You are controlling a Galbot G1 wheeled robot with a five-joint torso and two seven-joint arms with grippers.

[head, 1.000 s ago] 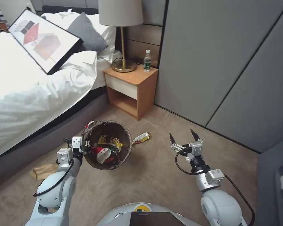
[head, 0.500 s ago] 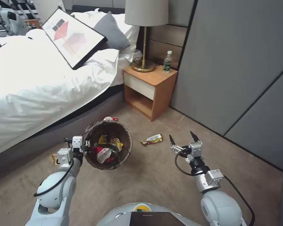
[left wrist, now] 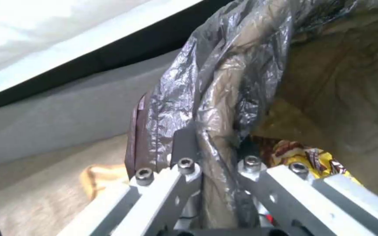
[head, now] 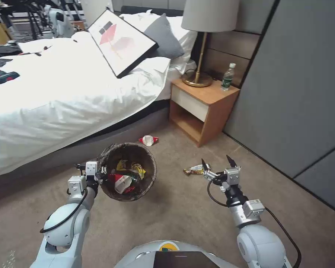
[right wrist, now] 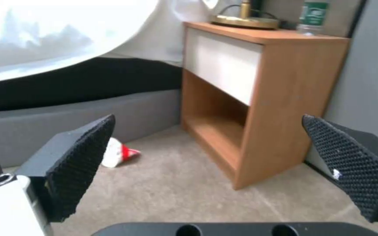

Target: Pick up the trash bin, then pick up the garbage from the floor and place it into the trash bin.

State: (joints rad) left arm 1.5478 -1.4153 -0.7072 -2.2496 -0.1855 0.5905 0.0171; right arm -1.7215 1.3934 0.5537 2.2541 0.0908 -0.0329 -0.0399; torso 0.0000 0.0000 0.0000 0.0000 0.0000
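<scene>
A: Our left jaws (left wrist: 215,164) are clamped on the rim of the bin (head: 128,175), pinching the bag fold between them, and we hold the bin up off the floor (head: 182,216). The right jaws (head: 216,163) stand wide apart, holding nothing, out to the bin's right above the floor.

B: We see the bin as a round bucket lined with a crinkly dark bag (left wrist: 224,82) turned over its rim. Yellow wrappers (head: 132,167) and a red-and-white cup (head: 121,182) lie inside it.

A: On the beige carpet, a yellow wrapper (head: 193,170) lies just beside the right jaws, and a crushed red-and-white cup (head: 148,140) lies near the bed (head: 63,93).

B: A wooden nightstand (head: 203,108) stands between the bed and a grey wall, with a lamp (head: 204,37) and a bottle (head: 227,76) on top. A framed picture (head: 122,41) leans on the bed.
</scene>
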